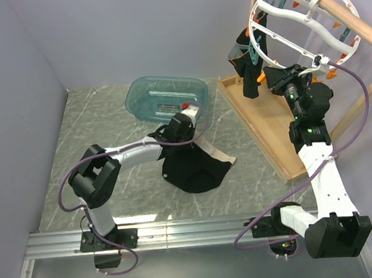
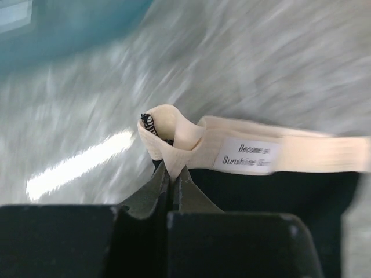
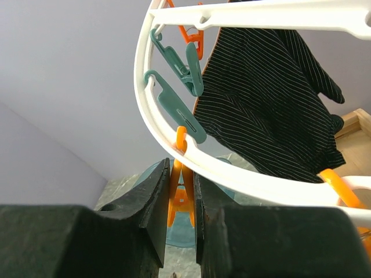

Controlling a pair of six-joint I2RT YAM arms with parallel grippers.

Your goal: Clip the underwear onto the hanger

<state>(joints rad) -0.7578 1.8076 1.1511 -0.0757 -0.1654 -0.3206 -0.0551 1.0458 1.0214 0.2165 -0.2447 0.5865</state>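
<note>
The underwear is black with a cream waistband and a small label, and lies crumpled on the marble table. My left gripper is shut on a folded corner of that waistband. The hanger, a white ring, hangs from a wooden pole at the upper right. My right gripper reaches up to its lower rim. It is shut on a dangling orange clip, whose two legs are squeezed between the fingers.
A teal basin stands just behind the left gripper. A dark striped garment hangs from the ring beside teal clips. The wooden rack's base board lies along the table's right side, with a slanted post behind.
</note>
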